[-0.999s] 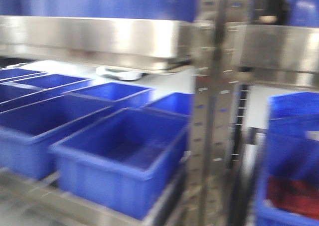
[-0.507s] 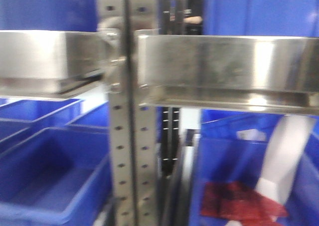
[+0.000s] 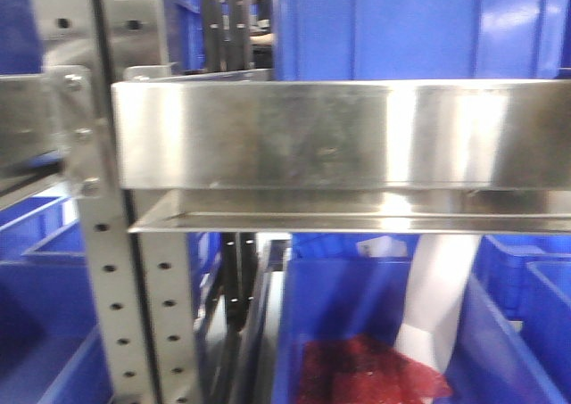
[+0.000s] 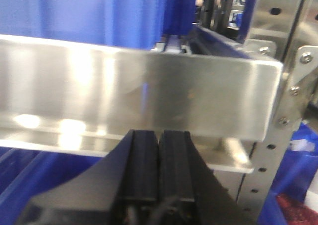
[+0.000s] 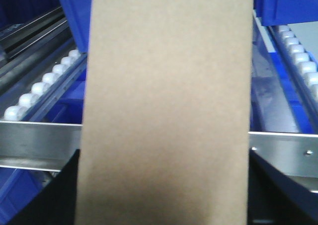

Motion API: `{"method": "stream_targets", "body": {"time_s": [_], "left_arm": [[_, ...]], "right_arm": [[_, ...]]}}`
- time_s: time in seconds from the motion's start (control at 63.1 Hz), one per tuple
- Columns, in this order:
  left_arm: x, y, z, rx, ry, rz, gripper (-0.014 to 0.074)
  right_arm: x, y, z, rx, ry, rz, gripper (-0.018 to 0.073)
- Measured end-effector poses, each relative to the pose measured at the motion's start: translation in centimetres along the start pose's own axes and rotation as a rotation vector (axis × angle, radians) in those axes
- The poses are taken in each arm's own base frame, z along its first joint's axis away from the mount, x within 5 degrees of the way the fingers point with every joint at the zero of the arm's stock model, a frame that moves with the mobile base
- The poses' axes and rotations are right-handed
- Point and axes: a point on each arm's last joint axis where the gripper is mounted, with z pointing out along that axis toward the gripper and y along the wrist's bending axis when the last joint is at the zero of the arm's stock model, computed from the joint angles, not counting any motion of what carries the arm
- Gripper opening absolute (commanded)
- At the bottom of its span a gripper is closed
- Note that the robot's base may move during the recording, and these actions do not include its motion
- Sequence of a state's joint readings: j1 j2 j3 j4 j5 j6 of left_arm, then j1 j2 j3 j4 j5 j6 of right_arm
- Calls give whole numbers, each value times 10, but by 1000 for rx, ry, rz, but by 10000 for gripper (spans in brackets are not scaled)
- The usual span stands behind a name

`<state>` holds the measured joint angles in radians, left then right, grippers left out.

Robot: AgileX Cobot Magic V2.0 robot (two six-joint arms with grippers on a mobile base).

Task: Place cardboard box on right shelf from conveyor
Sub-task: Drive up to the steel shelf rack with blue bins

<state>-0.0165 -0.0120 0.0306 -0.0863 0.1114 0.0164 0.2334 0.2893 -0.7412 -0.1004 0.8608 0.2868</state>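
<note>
Right shelf (image 3: 339, 136) shifted leftward, cardboard box (image 5: 166, 111) lengthwise across its lip

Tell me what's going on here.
The robot's right gripper holds a cardboard box. Its dark fingers flank the box's sides. The box hangs in front of a steel shelf fitted with roller tracks. It covers the shelf's front rail, so it looks not yet set down. The left gripper is shut and empty, close to a shiny shelf lip. Blue bins fill the rack above and below.
</note>
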Motion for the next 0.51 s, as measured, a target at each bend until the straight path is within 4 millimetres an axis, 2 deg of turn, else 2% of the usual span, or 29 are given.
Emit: {"method": "stream_targets", "body": {"time_s": [0.507], "left_arm": [[0,0,0,0,0,0,-119]], "right_arm": [[0,0,0,0,0,0,235]]}}
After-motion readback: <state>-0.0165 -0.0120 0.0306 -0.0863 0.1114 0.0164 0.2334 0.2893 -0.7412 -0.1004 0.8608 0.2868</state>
